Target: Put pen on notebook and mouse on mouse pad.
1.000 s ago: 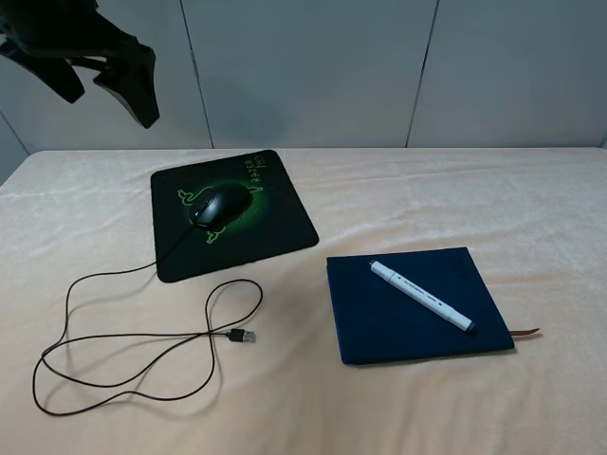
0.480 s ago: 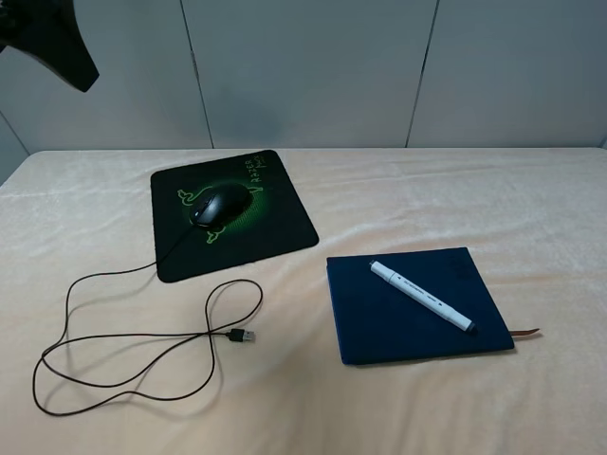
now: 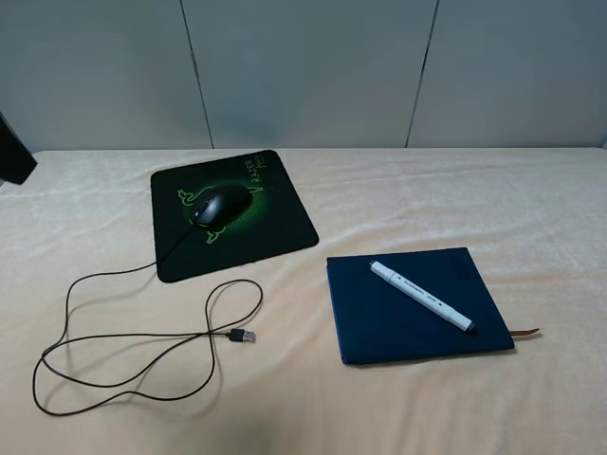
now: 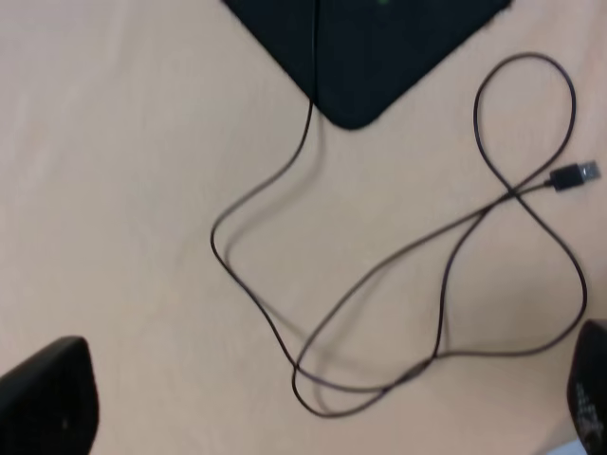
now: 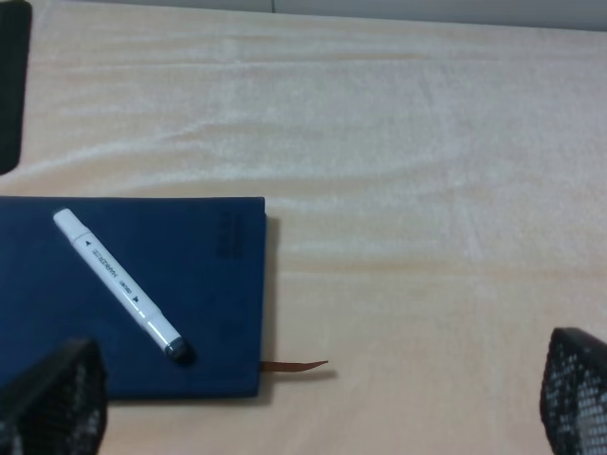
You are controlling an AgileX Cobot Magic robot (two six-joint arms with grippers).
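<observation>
The black mouse (image 3: 221, 205) rests on the black mouse pad (image 3: 285, 223) with the green emblem, at the back left. Its thin cable (image 3: 123, 336) loops over the table to a USB plug (image 3: 242, 335). The white pen (image 3: 421, 296) lies diagonally on the navy notebook (image 3: 379, 322), at the right. My left gripper (image 4: 318, 403) hangs open high above the cable loops (image 4: 379, 265), holding nothing. My right gripper (image 5: 313, 398) is open above the table beside the notebook (image 5: 209, 313) and pen (image 5: 117, 282). Neither gripper touches anything.
A brown ribbon bookmark (image 3: 524, 331) sticks out of the notebook's near right corner. A dark piece of the left arm (image 3: 14, 156) shows at the left edge of the high view. One corner of the mouse pad (image 4: 379, 47) appears in the left wrist view.
The left arm has swung from the upper left corner of the high view down and outward, leaving only a small part at the left edge. The objects on the table have not moved.
</observation>
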